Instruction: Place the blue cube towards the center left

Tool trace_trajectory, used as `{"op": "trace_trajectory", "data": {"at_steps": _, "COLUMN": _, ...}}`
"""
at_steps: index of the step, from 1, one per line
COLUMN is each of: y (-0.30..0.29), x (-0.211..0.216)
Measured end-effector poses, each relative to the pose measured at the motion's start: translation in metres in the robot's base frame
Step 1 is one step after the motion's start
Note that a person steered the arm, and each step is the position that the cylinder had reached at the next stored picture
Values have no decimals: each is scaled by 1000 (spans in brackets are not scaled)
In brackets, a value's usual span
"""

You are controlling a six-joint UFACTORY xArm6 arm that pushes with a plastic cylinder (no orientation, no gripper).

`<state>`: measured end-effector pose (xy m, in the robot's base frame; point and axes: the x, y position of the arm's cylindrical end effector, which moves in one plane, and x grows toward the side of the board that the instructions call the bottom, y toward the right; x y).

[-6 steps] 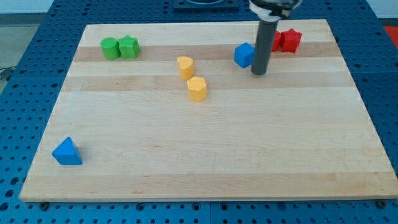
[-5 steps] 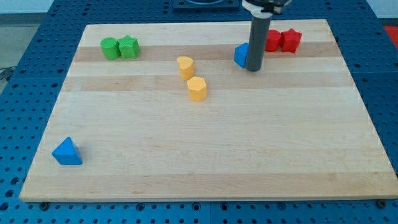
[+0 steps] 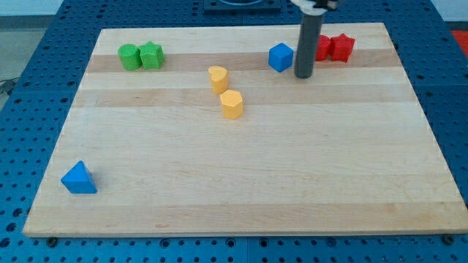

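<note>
My tip (image 3: 303,75) rests on the wooden counter (image 3: 241,183) near the view's top, a bare rod end with no fingers to open or shut. The blue cube (image 3: 280,57) sits just to its left in the view, slightly farther up. Beyond the tip to the right lie two red blocks (image 3: 334,47); blue pegboard (image 3: 22,146) surrounds the counter.

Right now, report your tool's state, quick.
No gripper here: my tip is a bare rod end, holding nothing, resting just to the view's right of the blue cube.
</note>
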<state>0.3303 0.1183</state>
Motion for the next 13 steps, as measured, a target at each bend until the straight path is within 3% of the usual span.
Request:
{"op": "trace_trajectory", "data": {"at_steps": 3, "y": -29, "x": -36}}
{"op": "trace_trajectory", "data": {"at_steps": 9, "y": -84, "x": -60}}
{"op": "trace_trajectory", "data": {"at_steps": 11, "y": -131, "x": -57}}
{"op": "trace_trajectory", "data": {"at_steps": 13, "y": -176, "x": -14}}
